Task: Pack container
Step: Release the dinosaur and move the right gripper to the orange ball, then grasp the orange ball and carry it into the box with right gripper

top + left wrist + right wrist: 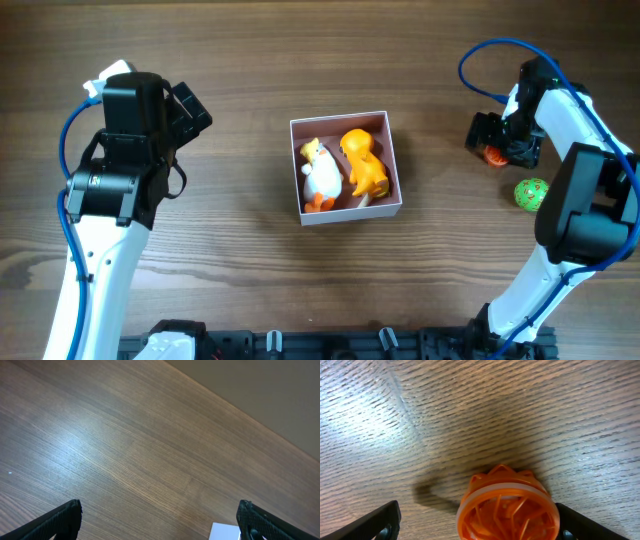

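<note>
**Two Toys Boxed, a Third Lined Up Between Open Fingers**

The container (pixel 350 214) sat at the middle of the wooden table (pixel 250 60). Its thin white walls already enclosed a white duck toy (pixel 320 176) and an orange toy (pixel 366 166), which lay side by side and covered much of the pinkish floor.

Well to its right, the right gripper (pixel 477 510) was lowered over an orange lattice ball (pixel 506 505), with its jaws spread wide and one finger on either side. The wrist camera showed a clear gap on one side and the other finger close by. Neither visibly pressed the ball, which appeared to rest on the table, not yet gripped. The straddle looked like the set-up for a pinch, placed so that closing would catch the ball across its widest part.

A green ball (pixel 531 193) lay just beside it on the table, apparently waiting its turn.

The left gripper (pixel 159 510) hung over bare wood well to the left of the container, fingers apart and holding nothing. It seemed to be parked out of the way so the right arm had a free run to the box.

With two toys inside, the remaining space looked tight. The ball would likely have to go in along the free edge rather than on top of the figures.
</note>
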You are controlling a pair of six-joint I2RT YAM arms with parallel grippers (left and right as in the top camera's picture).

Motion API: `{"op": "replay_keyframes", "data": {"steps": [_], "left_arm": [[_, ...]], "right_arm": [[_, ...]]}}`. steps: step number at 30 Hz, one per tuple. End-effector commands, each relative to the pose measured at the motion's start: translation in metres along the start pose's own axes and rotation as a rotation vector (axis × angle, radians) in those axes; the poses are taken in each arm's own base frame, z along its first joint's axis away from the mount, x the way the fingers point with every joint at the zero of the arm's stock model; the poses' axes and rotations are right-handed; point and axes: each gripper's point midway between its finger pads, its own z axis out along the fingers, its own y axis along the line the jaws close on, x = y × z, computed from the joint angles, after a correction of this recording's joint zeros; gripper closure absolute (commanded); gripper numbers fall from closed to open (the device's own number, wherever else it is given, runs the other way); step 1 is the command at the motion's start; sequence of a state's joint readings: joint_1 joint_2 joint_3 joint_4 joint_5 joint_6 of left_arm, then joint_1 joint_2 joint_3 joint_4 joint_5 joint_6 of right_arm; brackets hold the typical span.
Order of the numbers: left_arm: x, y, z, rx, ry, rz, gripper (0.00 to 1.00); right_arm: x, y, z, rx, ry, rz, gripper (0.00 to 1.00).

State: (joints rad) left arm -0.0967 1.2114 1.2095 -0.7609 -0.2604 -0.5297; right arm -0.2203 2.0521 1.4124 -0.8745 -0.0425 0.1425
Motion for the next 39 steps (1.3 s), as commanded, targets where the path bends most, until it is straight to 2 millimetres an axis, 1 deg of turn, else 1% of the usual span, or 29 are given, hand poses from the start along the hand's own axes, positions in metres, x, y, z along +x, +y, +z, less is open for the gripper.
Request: {"op": "replay_keyframes", "data": {"steps": [1,5,8,10,12,14,17,21,25,27,29,33,35,37,39], "left_arm": [[-0.004,-0.001,-0.005,0.014,-0.011,-0.018,0.00],[-0.004,-0.001,-0.005,0.014,-0.011,-0.018,0.00],[-0.004,-0.001,-0.005,0.014,-0.011,-0.018,0.00],[-0.004,-0.001,-0.005,0.014,-0.011,-0.018,0.00],[-0.004,-0.001,-0.005,0.014,-0.011,-0.018,0.00],[-0.004,-0.001,-0.005,0.014,-0.011,-0.018,0.00],[-0.004,-0.001,-0.005,0.014,-0.011,-0.018,0.00],[-0.004,-0.001,-0.005,0.014,-0.011,-0.018,0.00],[-0.004,-0.001,-0.005,0.014,-0.011,-0.018,0.00],[-0.004,-0.001,-0.005,0.014,-0.011,-0.018,0.00],[-0.004,-0.001,-0.005,0.014,-0.011,-0.018,0.00],[-0.004,-0.001,-0.005,0.014,-0.011,-0.018,0.00],[-0.004,-0.001,-0.005,0.014,-0.011,-0.018,0.00],[-0.004,-0.001,-0.005,0.014,-0.011,-0.018,0.00],[-0.004,-0.001,-0.005,0.014,-0.011,-0.018,0.00]], "right_arm": [[0.005,-0.006,0.006,0.030,0.022,-0.022,0.08],[0.005,-0.006,0.006,0.030,0.023,-0.036,0.19],[0.005,-0.006,0.006,0.030,0.024,-0.036,0.32],[0.005,-0.006,0.006,0.030,0.025,-0.030,0.37],[0.005,-0.006,0.006,0.030,0.024,-0.009,0.39],[0.005,-0.006,0.006,0.030,0.024,-0.008,0.44],[0.005,-0.006,0.006,0.030,0.024,-0.009,0.45],[0.005,-0.006,0.006,0.030,0.023,-0.009,0.54],[0.005,-0.006,0.006,0.030,0.022,-0.009,0.55],[0.004,-0.006,0.006,0.030,0.020,-0.009,0.59],[0.003,-0.006,0.006,0.029,0.015,-0.009,0.64],[0.002,-0.005,0.004,0.028,0.010,-0.008,0.66],[0.001,-0.004,0.001,0.021,-0.001,-0.005,0.66],[-0.006,0.001,-0.011,0.005,-0.033,-0.008,0.66],[-0.017,0.008,-0.039,-0.009,-0.105,-0.025,0.66]]}}
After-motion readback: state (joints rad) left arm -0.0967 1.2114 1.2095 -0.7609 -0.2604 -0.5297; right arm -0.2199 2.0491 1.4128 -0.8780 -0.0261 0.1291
